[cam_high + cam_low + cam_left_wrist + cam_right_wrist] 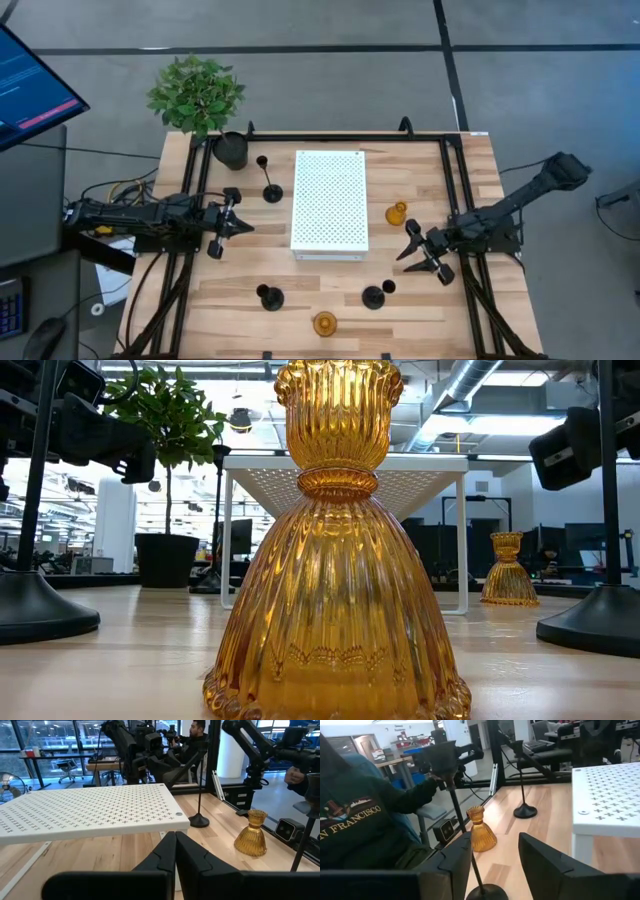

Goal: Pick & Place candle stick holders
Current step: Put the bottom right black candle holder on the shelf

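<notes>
Two amber glassy holders stand on their flared bases: one (397, 213) right of the white perforated stand (329, 200), one (323, 323) at the near edge, filling the low view (335, 560). Three black holders show, upright on round bases: a tall thin one (270, 190) left of the stand, and two near the front (270, 297) (373, 297). My left gripper (240, 226) is shut and empty left of the stand, its fingers together in its wrist view (175, 851). My right gripper (410, 248) is open and empty right of the stand. In its wrist view (495, 855) a black holder's stem (465, 827) stands just ahead of the fingers.
A black plant pot (232, 150) with a green plant stands at the far left corner. The arms' black frame rails (200, 200) run along the table's left, right and far sides. A person in a dark sweatshirt (350, 820) is beside the table.
</notes>
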